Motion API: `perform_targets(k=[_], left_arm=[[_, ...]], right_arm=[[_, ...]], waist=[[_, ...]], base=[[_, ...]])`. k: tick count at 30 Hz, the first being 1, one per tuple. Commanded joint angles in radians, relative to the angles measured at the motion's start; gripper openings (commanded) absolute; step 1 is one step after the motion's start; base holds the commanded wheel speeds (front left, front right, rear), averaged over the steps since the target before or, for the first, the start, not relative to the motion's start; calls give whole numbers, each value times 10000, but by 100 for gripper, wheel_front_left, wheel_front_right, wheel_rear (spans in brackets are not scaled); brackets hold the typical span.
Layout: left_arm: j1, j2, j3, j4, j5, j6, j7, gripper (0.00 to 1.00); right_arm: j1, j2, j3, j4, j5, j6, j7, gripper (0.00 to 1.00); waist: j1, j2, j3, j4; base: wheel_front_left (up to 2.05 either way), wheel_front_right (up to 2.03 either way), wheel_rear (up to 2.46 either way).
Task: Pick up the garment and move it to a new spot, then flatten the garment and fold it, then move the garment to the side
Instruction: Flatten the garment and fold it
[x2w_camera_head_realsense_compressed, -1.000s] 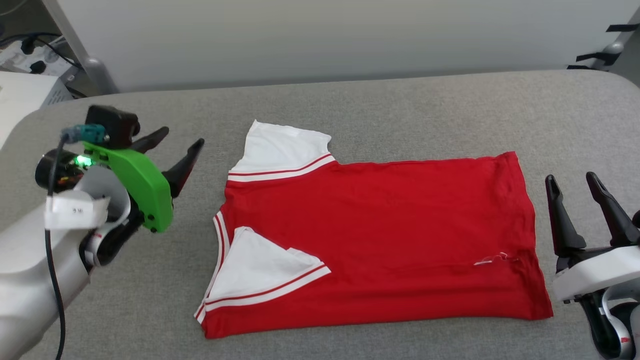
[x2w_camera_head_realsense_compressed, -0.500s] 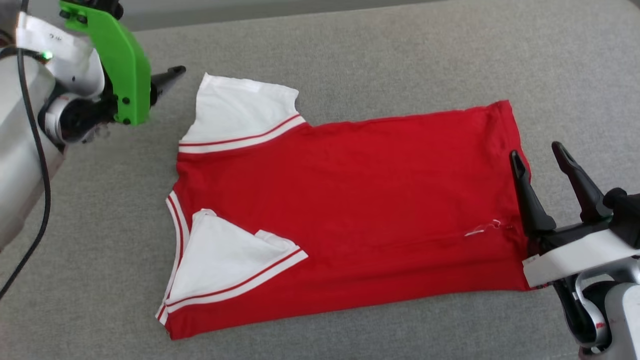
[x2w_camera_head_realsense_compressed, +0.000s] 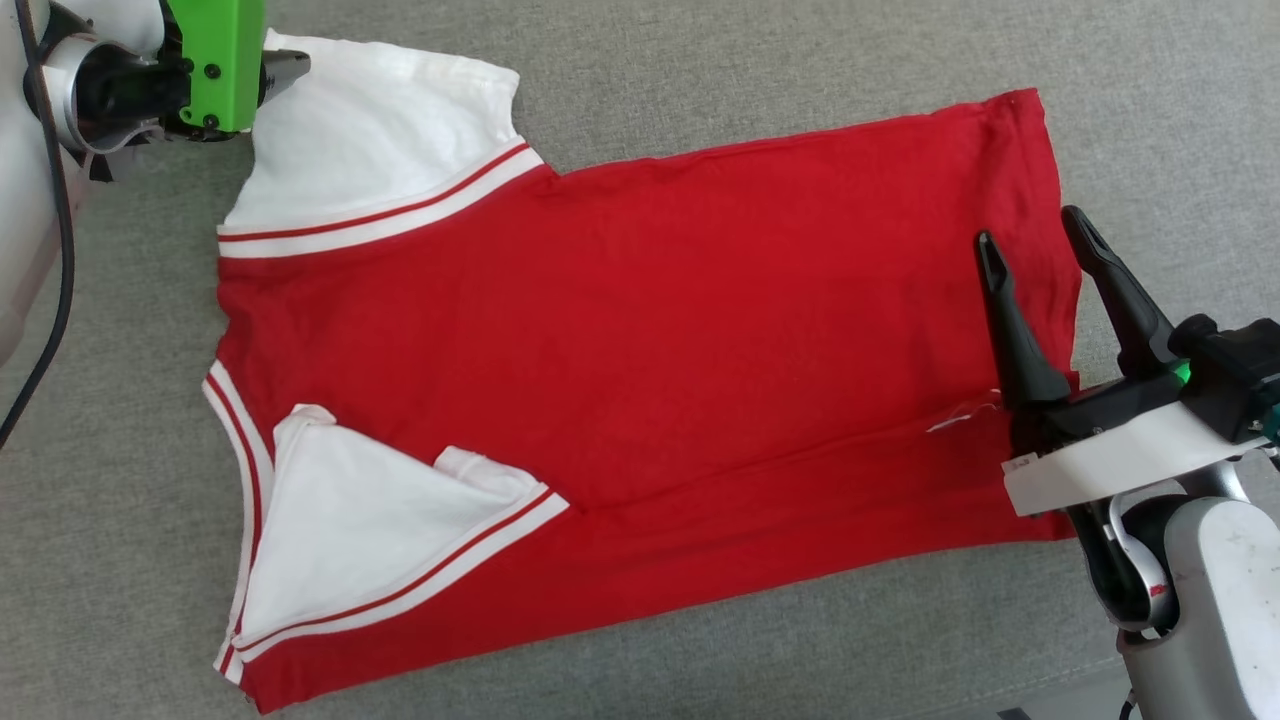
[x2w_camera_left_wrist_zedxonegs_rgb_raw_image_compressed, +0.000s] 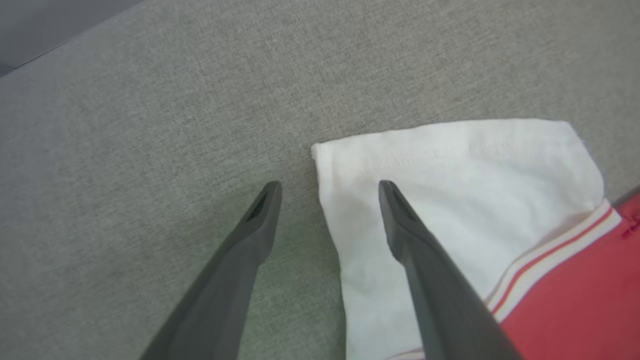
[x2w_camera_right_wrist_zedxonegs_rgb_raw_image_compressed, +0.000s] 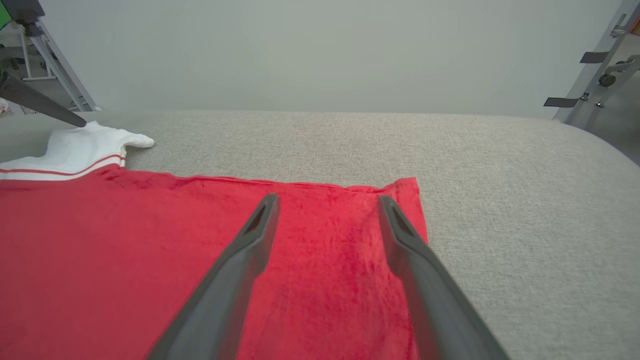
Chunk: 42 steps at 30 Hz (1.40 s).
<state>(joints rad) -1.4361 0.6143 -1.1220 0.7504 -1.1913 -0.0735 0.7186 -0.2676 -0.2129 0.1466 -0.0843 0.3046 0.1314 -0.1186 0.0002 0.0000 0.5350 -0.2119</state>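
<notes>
- The left gripper (x2w_camera_left_wrist_zedxonegs_rgb_raw_image_compressed: 328, 187) stands wide open and holds nothing. In the left wrist view one finger is over the white far sleeve (x2w_camera_left_wrist_zedxonegs_rgb_raw_image_compressed: 450, 175) and the other over bare table (x2w_camera_left_wrist_zedxonegs_rgb_raw_image_compressed: 150, 125), so the sleeve's outer edge runs between them, near its corner.
- Whether those fingertips touch the cloth cannot be told. In the right wrist view one dark tip meets the sleeve's raised corner.
- A green bracket (x2w_camera_head_realsense_compressed: 215, 60) sits behind this gripper, and a black cable (x2w_camera_head_realsense_compressed: 62, 250) hangs from the arm.
- The right gripper (x2w_camera_head_realsense_compressed: 1030, 228) is also spread wide and empty. Both fingers are over the red cloth at the hem end (x2w_camera_head_realsense_compressed: 1040, 170), towards the garment's far right corner, with the outer finger close to the hem edge.
- Just beside its base a loose white thread (x2w_camera_head_realsense_compressed: 960, 418) lies on the red cloth.
- The garment (x2w_camera_head_realsense_compressed: 620, 340) lies flat on the grey table with the plain red side up, the neckline towards the table's left end and the hem towards its right.
- The near sleeve (x2w_camera_head_realsense_compressed: 360, 540) is folded in onto the body. The far sleeve lies spread outward.
- A strip of bare table separates the garment's far side from the table's far edge (x2w_camera_right_wrist_zedxonegs_rgb_raw_image_compressed: 350, 114), and a pale wall (x2w_camera_right_wrist_zedxonegs_rgb_raw_image_compressed: 320, 50) rises behind it.
- Past the hem the table runs bare to its rounded far right corner.
</notes>
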Motion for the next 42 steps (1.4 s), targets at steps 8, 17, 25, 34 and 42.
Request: perform_targets(k=[8,17,25,34,42], left_arm=[[202,-44,-555,639,302,-218,509,23],[313,-71,-770,595,599,-468,-249,0],[421,-269,-839,-340,917,-560,-2102,0],[915,-413,-1096,-1441,1095,-569,-3368,0],[828,-518,-1201,-1939,1347,-570,-3893,0]], right_arm=[[-476,-21,84,549,150,-7,-381,100],[-764,-369,-388,502,43,-7,-361,100],[-1758,-1799,-888,149,133,-7,761,100],[-3082,-3728,249,999,1858,-7,4758,100],[-4337,-4750,1605,2141,3570,-7,8216,100]], waist=[[-2,0,553,-372],[-2,0,59,-159],[-2,0,-597,406],[-2,0,-923,1111],[-2,0,-727,1586]], base=[[0,0,0],[0,0,0],[0,0,0],[0,0,0],[0,0,0]])
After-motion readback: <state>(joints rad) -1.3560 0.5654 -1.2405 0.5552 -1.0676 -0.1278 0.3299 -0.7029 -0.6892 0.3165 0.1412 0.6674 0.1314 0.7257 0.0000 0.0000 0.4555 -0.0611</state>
